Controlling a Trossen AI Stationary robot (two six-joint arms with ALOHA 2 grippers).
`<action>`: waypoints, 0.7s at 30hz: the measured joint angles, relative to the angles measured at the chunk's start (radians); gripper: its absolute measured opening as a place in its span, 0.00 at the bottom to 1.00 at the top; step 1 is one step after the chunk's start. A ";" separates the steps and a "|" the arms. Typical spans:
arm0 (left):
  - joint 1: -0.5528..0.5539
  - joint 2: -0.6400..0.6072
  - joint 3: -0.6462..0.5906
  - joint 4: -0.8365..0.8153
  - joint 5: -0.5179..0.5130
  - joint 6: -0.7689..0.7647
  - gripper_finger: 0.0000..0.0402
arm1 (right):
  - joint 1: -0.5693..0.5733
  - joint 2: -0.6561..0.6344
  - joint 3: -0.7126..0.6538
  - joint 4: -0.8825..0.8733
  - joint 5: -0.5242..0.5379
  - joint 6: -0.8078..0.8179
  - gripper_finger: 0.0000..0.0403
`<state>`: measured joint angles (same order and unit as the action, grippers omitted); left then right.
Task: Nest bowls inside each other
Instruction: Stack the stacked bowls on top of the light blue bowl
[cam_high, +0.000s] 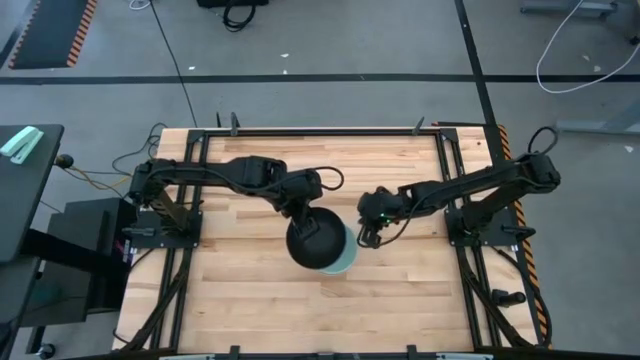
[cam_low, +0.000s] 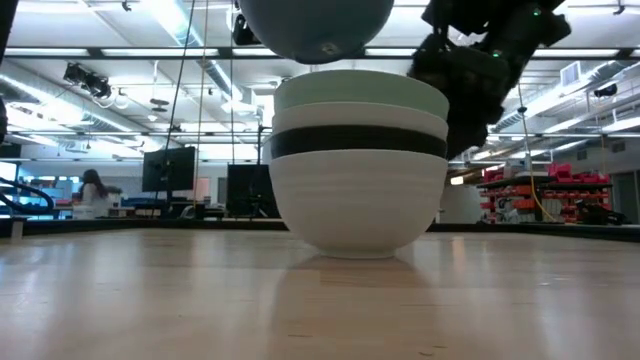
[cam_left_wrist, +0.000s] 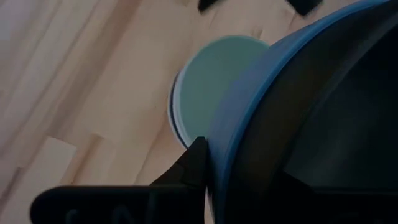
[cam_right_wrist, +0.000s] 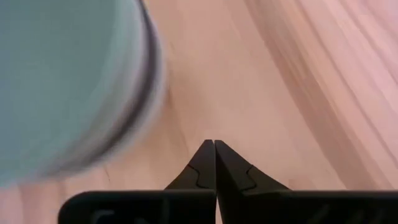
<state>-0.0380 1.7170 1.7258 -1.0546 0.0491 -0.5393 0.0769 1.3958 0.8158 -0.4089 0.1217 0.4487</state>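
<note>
Left gripper (cam_left_wrist: 208, 155) jaws clamped on blue bowl's (cam_left_wrist: 298, 106) rim, held above stack: mint green bowl (cam_low: 360, 92) topmost, mid-surface (cam_high: 250, 300). Right gripper (cam_right_wrist: 215, 149) jaws shut, empty, beside stack.

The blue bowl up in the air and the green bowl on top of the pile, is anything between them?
Nothing. In the low view only open air separates the blue bowl from the green bowl below it.
</note>
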 joint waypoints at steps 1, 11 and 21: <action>-0.001 0.007 0.000 0.001 0.006 -0.005 0.12 | -0.004 -0.014 0.000 -0.040 0.004 0.007 0.00; 0.018 0.113 0.005 0.004 0.102 -0.019 0.12 | 0.032 -0.139 -0.002 -0.288 0.046 0.117 0.00; 0.044 0.187 0.019 0.032 0.128 0.011 0.12 | 0.079 -0.170 -0.002 -0.320 0.055 0.155 0.00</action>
<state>0.0055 1.9038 1.7451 -1.0225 0.1768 -0.5285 0.1559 1.2262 0.8135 -0.7286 0.1764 0.6037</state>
